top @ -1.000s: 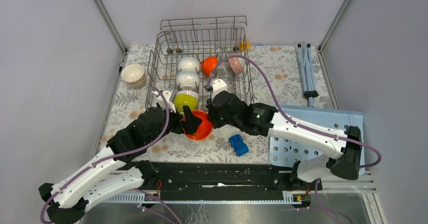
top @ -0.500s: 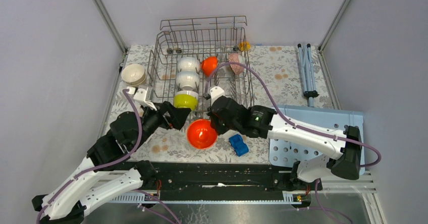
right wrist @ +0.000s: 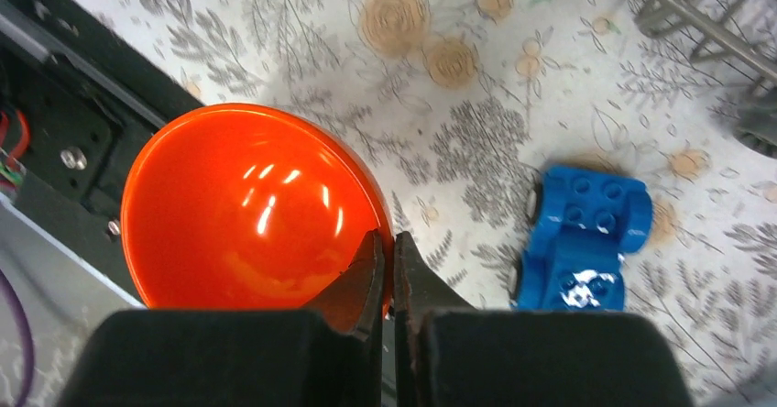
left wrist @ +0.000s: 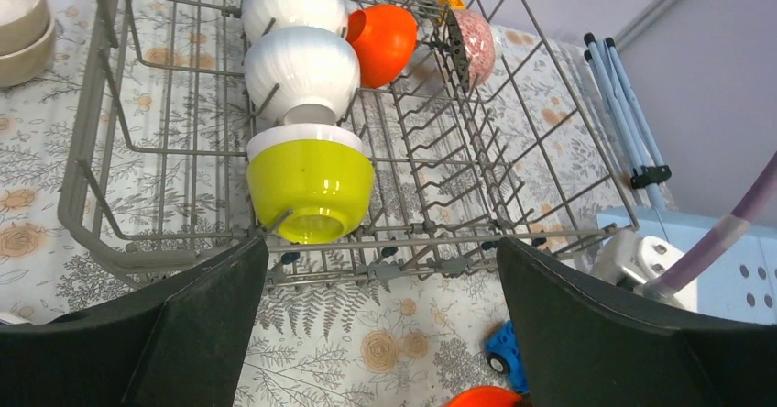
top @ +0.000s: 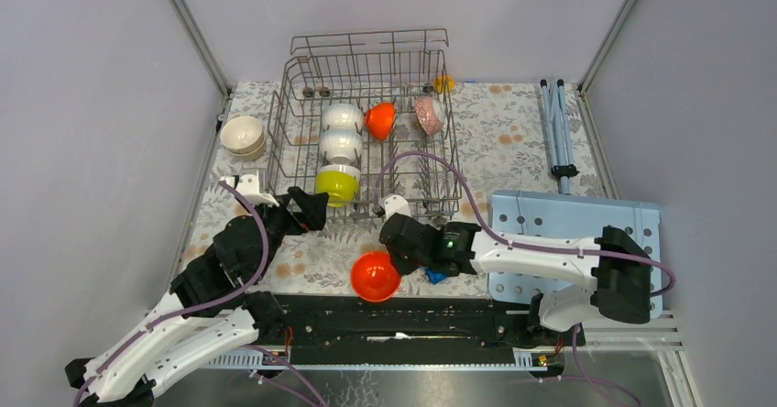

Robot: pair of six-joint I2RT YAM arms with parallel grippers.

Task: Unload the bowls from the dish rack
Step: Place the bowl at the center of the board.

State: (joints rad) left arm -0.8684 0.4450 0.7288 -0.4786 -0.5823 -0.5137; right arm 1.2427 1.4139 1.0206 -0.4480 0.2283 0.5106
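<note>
The grey wire dish rack (top: 366, 45) stands at the back middle. In it are two white bowls (top: 341, 116), a yellow-green bowl (top: 336, 185), an orange bowl (top: 380, 119) and a patterned bowl (top: 427, 114). Beige bowls (top: 243, 136) sit stacked on the table left of the rack. My right gripper (top: 396, 258) is shut on the rim of another orange bowl (right wrist: 243, 205) near the table's front edge. My left gripper (top: 307, 210) is open and empty in front of the rack (left wrist: 412, 242), facing the yellow-green bowl (left wrist: 310, 187).
A blue toy car (right wrist: 577, 237) lies just right of the held bowl. A light-blue perforated board (top: 568, 233) is at the front right. Folded blue-grey rods (top: 557, 132) lie at the back right. A black rail (top: 394, 320) runs along the near edge.
My right gripper has carried the orange bowl from beside the rack toward the near edge. My left gripper has left the bowl and drawn back to the left, open.
</note>
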